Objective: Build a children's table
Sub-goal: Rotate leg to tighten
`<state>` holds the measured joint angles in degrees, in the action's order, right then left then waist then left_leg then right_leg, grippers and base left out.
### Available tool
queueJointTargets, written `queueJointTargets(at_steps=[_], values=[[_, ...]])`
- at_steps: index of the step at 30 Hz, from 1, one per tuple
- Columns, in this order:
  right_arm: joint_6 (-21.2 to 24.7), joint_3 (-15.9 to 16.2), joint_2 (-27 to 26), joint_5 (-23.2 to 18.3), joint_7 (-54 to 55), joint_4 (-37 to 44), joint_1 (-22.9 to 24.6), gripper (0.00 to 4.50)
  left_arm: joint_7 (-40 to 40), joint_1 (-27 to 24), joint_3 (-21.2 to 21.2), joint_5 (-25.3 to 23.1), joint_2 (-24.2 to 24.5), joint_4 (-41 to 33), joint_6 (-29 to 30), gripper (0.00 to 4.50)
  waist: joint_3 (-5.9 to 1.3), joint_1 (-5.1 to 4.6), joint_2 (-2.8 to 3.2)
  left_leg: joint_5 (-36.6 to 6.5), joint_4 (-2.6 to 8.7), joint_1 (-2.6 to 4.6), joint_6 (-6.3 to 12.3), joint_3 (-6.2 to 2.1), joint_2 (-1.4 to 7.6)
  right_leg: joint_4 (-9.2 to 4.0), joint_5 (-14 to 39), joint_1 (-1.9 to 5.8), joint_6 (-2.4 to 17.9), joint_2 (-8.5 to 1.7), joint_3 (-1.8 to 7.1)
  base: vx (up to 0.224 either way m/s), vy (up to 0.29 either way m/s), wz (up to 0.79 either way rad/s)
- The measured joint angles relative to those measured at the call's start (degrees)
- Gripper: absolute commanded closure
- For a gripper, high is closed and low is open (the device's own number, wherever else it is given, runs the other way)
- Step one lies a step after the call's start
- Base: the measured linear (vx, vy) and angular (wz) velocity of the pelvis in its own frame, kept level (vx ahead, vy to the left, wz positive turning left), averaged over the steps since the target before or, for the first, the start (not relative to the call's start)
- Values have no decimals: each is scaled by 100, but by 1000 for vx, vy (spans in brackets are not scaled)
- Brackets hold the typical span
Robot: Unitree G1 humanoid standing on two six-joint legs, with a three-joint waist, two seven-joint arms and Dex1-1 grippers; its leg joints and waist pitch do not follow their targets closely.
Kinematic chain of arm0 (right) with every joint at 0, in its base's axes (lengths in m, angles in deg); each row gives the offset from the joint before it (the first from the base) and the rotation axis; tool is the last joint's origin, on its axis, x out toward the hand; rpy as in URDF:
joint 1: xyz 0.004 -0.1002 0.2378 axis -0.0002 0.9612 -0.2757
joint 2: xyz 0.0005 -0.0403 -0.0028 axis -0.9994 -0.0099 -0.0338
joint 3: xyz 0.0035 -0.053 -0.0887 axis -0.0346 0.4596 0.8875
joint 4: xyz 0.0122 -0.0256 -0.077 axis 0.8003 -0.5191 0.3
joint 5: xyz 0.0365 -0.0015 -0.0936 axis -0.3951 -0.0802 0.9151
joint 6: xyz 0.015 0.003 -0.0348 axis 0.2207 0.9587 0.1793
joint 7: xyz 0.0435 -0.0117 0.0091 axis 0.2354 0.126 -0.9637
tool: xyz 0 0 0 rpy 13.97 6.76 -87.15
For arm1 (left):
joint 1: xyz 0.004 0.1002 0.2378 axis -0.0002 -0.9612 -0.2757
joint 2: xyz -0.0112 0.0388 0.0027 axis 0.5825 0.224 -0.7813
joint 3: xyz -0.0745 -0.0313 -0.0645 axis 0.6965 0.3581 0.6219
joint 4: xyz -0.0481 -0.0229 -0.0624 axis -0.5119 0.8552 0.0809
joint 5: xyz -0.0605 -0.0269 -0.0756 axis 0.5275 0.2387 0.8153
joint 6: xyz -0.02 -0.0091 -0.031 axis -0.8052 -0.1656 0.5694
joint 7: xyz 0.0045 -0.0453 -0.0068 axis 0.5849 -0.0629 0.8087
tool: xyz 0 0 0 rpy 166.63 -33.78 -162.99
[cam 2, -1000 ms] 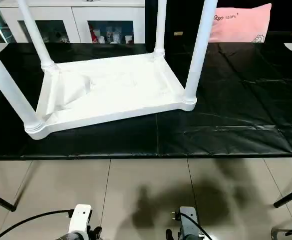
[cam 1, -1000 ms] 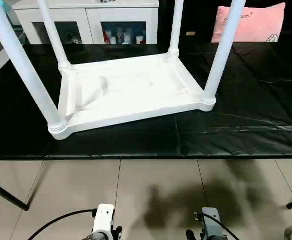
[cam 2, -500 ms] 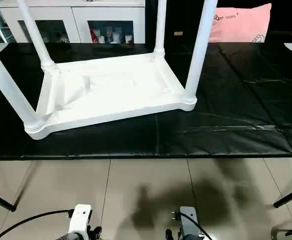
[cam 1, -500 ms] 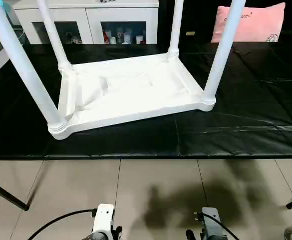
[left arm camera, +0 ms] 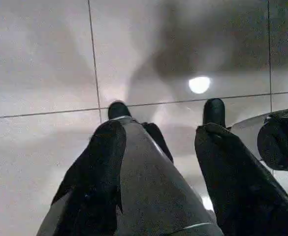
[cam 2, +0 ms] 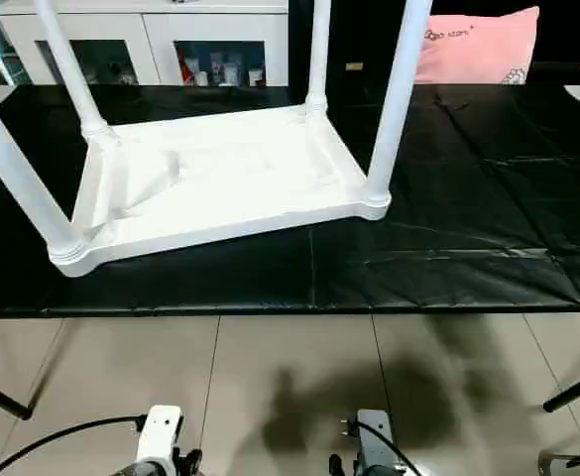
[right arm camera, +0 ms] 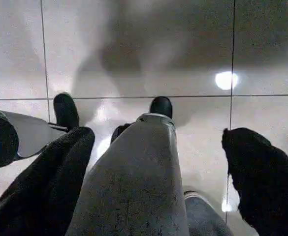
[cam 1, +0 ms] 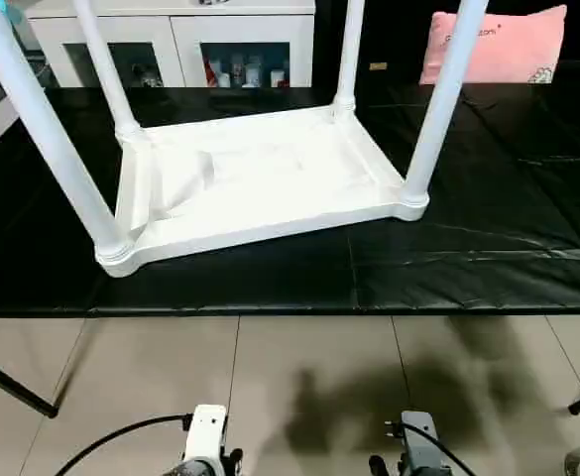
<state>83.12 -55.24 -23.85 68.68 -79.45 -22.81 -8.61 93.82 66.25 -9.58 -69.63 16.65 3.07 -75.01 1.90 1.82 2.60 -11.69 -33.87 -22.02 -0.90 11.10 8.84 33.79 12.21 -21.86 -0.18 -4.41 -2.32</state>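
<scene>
Children's table (cam 1: pixel 260 178) first: it lies upside down on the black mat (cam 1: pixel 488 248) in front of me, tabletop (cam 1: pixel 270 193) flat with its ribbed underside up. All four legs stand seated in the round corner sockets: the near-left leg (cam 1: pixel 52 139), the far-left leg (cam 1: pixel 106 74), the far-right leg (cam 1: pixel 347 55) and the near-right leg (cam 1: pixel 433 109). Each rises out of the top of my view, so I cannot see their free ends.

Nothing has changed over the last second. The table sits in the same place at the same angle, and no leg has shifted or leaned. I read that as the assembly being essentially done; what may remain is turning it upright, and I cannot tell from here how firmly each leg is pressed home.

Behind the mat stand a white cabinet (cam 1: pixel 171 40) and a pink cushion (cam 1: pixel 498 45).

My arms hang low over the tiled floor (cam 1: pixel 270 387), well apart from the table. My left gripper (left arm camera: pixel 158 147) holds its fingers partly apart around nothing. My right gripper (right arm camera: pixel 158 162) is spread wide, also empty.
</scene>
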Motion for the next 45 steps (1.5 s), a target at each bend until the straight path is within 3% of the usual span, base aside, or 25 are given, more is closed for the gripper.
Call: queueJointTargets(at_steps=[45], values=[[0, 0, 0, 0, 0, 0, 0, 0, 0, 0, 0, 0, 0, 0, 0, 190, 0, 0, 0, 0, 1, 0, 0, 1, 0, -1, 0, 0, 0, 0, 0, 0, 0, 0]])
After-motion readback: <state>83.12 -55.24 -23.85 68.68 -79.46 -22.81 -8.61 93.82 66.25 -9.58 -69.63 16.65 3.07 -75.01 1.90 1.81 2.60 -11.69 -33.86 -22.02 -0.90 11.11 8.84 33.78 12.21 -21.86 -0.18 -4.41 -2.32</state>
